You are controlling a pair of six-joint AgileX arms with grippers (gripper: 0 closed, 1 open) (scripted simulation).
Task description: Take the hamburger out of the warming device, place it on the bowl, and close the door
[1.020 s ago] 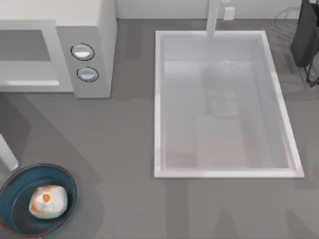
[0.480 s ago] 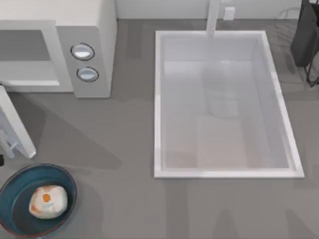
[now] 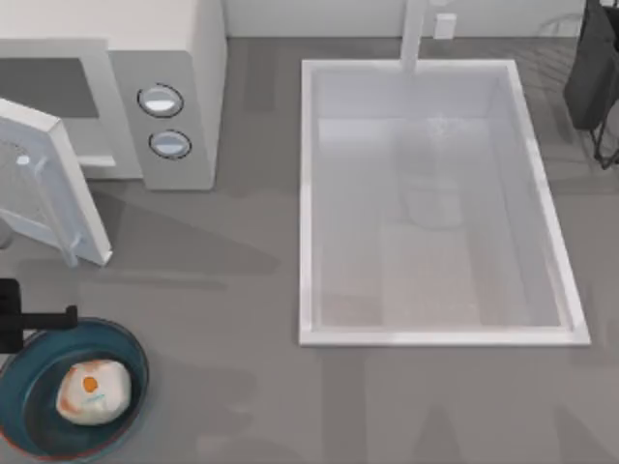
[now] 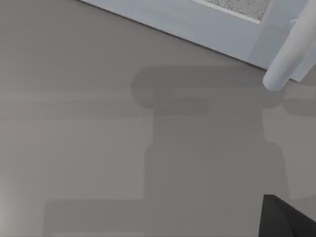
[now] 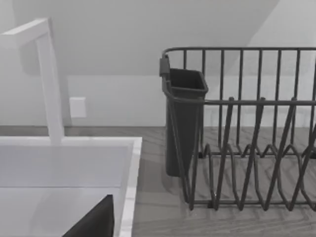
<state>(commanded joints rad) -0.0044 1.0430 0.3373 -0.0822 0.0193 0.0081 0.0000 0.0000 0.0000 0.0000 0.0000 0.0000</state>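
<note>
Hamburger, the small cream-white lump with an orange-red spot (image 3: 93, 391), lies in the round dark teal-blue bowl (image 3: 34, 362) at the counter's near-left corner. The flat white door (image 3: 53, 184) stands half-open directly beyond the left gripper (image 3: 24, 317); finger state cannot be determined. The left arm is nearer.

A sink, a tap and a rack on a grey table

A big white rectangular sink (image 3: 435, 203) is set into the grey table (image 3: 242, 387), with a white tap (image 5: 47, 79) at its far edge. A dark wire dish rack (image 5: 247, 148) with a dark cup (image 5: 182, 123) is seen beside it.
</note>
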